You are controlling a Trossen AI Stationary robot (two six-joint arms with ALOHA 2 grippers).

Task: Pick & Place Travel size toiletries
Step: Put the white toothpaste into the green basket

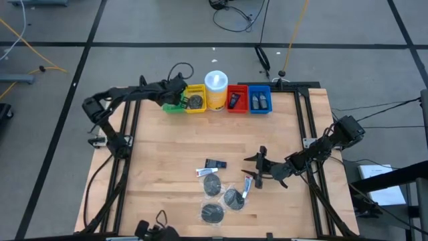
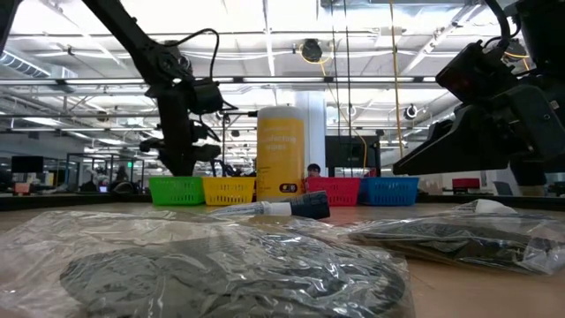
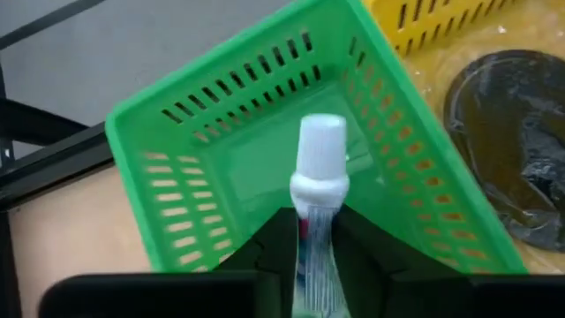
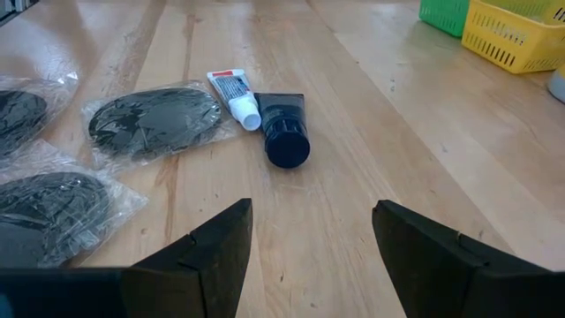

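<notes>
A: What was the left gripper (image 3: 313,252) carrying?

B: A little white tube (image 3: 318,190) with a white cap, nipped between its fingers by the flat body, cap leading. It hung right over the green bin (image 1: 174,106) at the far edge of the tabletop (image 1: 174,144), leftmost in the row of bins.

A: How would a tube like that handle?

B: Light, I'd judge, and soft in the body, so a hard squeeze would dent it. The cap looked like the only stiff part. Taking it across the flat body near the cap seemed right; a grip on the smooth round cap could slip.

A: And the rest?

B: Near the front edge lay another white tube (image 4: 233,93) touching a dark tube (image 4: 282,128) with its cap, with three dark discs (image 4: 154,115) in clear bags just beside them. The bags looked crinkly and slippery; I'd pinch loose film at an edge or clamp across the disc itself, which seemed flat and stiff.

A: The right gripper (image 4: 309,252)?

B: Jaws wide, holding nothing, low over the tabletop toward the right front, facing the two tubes.

A: Other bins?

B: Yellow (image 1: 195,100) held a disc, red (image 1: 236,99) and blue (image 1: 259,100) held small dark items.
</notes>
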